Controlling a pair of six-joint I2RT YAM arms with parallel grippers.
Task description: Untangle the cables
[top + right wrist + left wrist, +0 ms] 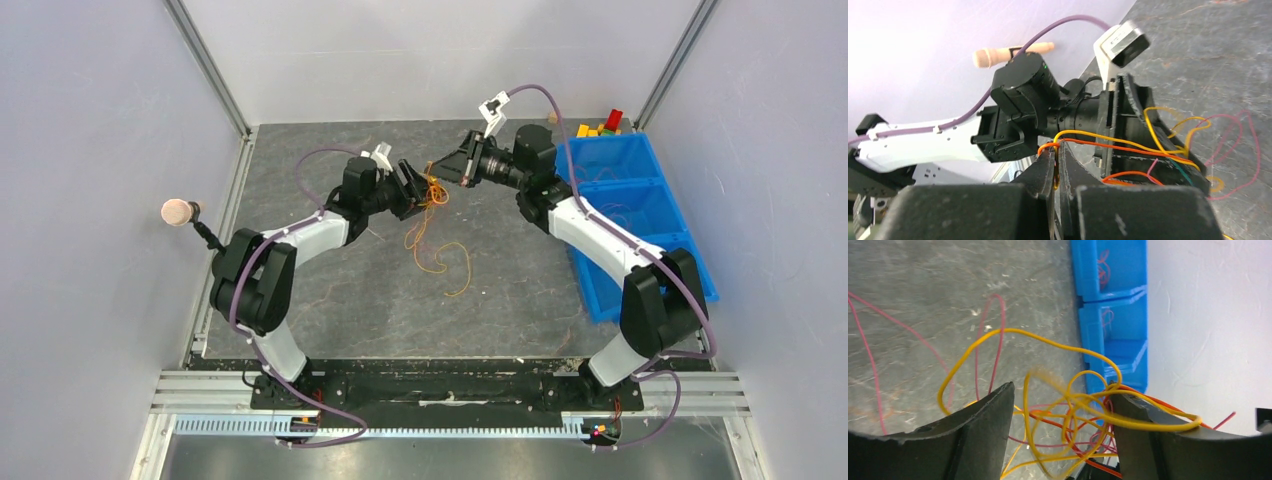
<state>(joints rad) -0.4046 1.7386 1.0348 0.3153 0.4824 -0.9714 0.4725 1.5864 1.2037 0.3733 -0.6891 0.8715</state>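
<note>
The cables are thin red, orange and yellow wires. In the top view a tangle [433, 192] hangs between both grippers in mid-table, and loose loops [447, 262] trail down onto the grey table. My left gripper [417, 184] is open; in the left wrist view [1060, 397] the tangle [1073, 405] lies between its fingers and yellow and orange strands drape over the right finger [1143, 435]. My right gripper [436, 168] is shut on yellow and orange strands at its tips [1056, 146]; these strands [1128, 146] run across to the left gripper.
Blue bins [625, 205] stand along the right side, two with thin red wire inside [1104, 270]. Coloured blocks [600, 126] lie behind them. A pale round-headed rod [178, 212] sticks out at the left wall. White walls enclose the table.
</note>
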